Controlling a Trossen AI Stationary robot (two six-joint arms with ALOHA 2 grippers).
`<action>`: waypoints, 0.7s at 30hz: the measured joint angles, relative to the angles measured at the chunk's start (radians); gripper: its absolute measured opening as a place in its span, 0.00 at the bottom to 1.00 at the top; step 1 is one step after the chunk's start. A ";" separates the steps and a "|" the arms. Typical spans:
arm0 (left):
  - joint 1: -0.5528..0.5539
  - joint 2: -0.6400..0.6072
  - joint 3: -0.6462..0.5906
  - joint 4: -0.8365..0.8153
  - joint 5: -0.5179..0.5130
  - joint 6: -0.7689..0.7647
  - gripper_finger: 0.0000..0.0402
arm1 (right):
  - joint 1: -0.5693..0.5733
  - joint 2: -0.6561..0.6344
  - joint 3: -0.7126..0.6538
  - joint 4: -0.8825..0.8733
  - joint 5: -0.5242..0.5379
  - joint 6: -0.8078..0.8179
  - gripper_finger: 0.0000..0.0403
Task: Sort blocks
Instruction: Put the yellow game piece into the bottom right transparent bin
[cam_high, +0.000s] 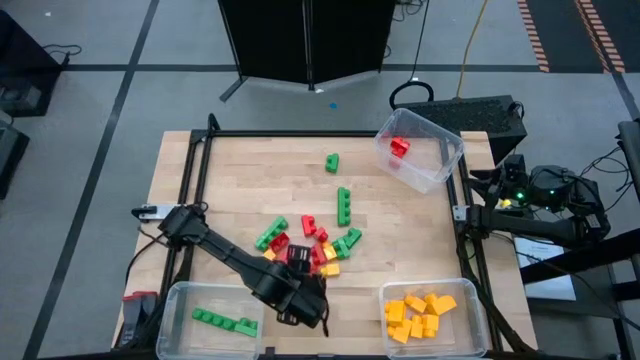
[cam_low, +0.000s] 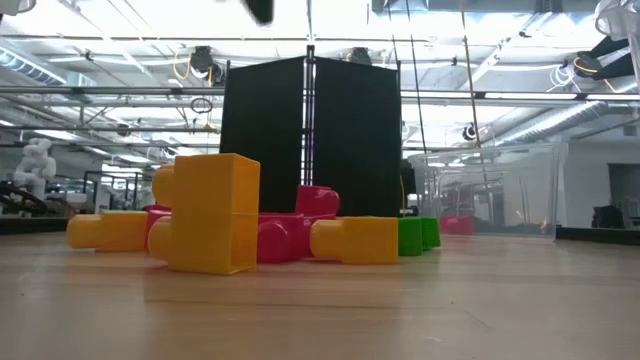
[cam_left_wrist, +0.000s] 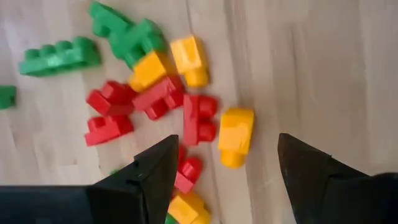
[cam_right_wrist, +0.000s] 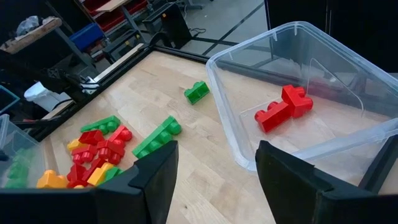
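Note:
A heap of red, green and yellow blocks (cam_high: 312, 245) lies on the wooden table near its front middle. In the left wrist view the heap (cam_left_wrist: 155, 93) is spread on the wood, with a yellow block (cam_left_wrist: 236, 134) lying below the gap between the fingers. My left gripper (cam_high: 305, 300) hangs open above the heap's near edge, pointing steeply down, with nothing between its fingers (cam_left_wrist: 158, 165). Two green blocks (cam_high: 331, 162) (cam_high: 344, 205) lie apart, farther back. My right gripper (cam_right_wrist: 217, 155) waits open at the table's right edge, beside a far bin.
Three clear bins stand on the table. The near-left bin (cam_high: 172, 300) holds green blocks, the near-right one (cam_high: 478, 300) yellow blocks, and the tilted far-right one (cam_high: 452, 150) red blocks (cam_right_wrist: 283, 107). A black frame rail (cam_high: 195, 180) runs along the table's left side.

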 joint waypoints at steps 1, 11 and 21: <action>-0.002 0.001 -0.030 0.002 0.006 0.002 0.57 | 0.000 0.000 0.000 0.000 0.000 0.000 0.52; -0.017 -0.002 -0.198 0.198 0.096 0.104 0.57 | 0.000 0.000 0.000 0.000 0.000 0.000 0.52; 0.011 -0.009 -0.385 0.337 0.121 0.161 0.57 | 0.000 0.000 0.000 0.000 0.000 0.000 0.52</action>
